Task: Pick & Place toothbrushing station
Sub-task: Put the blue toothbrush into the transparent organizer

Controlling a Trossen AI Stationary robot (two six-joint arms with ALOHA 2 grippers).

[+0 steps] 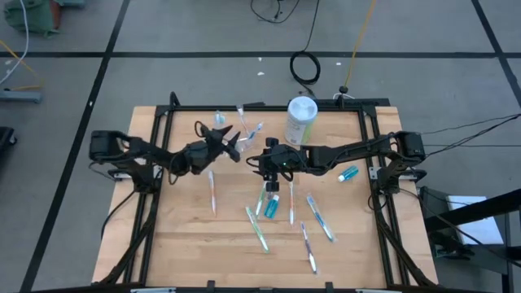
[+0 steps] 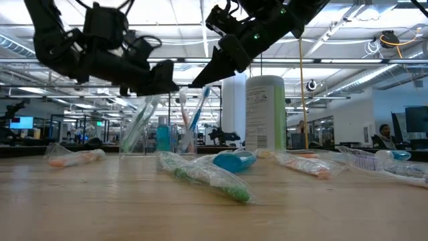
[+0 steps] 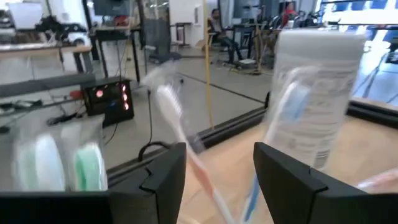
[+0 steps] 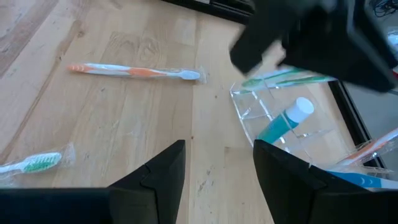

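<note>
The toothbrushing station (image 1: 244, 126) is a small clear holder standing on the table's far middle. Toothbrushes (image 2: 194, 110) and a teal tube (image 4: 283, 124) stand upright in it. My left gripper (image 3: 214, 177) hovers open just above and beside it, level. The brushes (image 3: 177, 124) show blurred beyond the gap between its fingers, untouched. My right gripper (image 4: 214, 180) hangs open over bare wood near the table's middle (image 1: 259, 161), right of the station, with nothing between its fingers. Wrapped toothbrushes (image 1: 256, 228) lie flat on the table.
A tall pale-green canister (image 1: 301, 120) with a white lid stands right of the station. An orange toothbrush (image 4: 134, 71), a green one (image 4: 37, 163), a teal tube (image 1: 272, 203) and several more wrapped brushes lie scattered over the near half. A black frame (image 1: 370, 155) rims the table.
</note>
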